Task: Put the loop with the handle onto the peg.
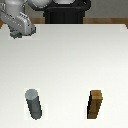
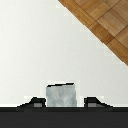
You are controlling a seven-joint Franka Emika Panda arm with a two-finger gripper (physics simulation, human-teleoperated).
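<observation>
Well apart from the peg (image 1: pixel 34 104), up toward the far edge of the table (image 1: pixel 70 60) and slightly to the exterior view's left of it: the gripper (image 1: pixel 18 35), low over the white surface. No ring lying loose anywhere round the peg, so presumably at the gripper, masked there by the arm in the exterior view.

Wrist view: a pale grey flat-sided piece between the two dark fingertips (image 2: pixel 35 102), taken to be the stubby grip of the loop with the handle (image 2: pixel 60 95). Jaws partly apart, one on each side of that piece. One tip close against it, the other with a sliver of table showing between. Cannot tell whether truly clamped or merely straddling. Ring hole not visible in either view.

Sensible reason for straddling the handle: ring and its hole left free to drop over the peg's top.

Peg upright, nothing on it, lighter flat top bare. Level with the peg and well apart to the exterior view's right: the brown block (image 1: pixel 96 105), also upright, a look-alike to steer clear of.

Task judged early: a firm hold to confirm, then a long carry across to the peg, hole centred over the top before lowering. Risk: loop swinging in a loose pinch.
</observation>
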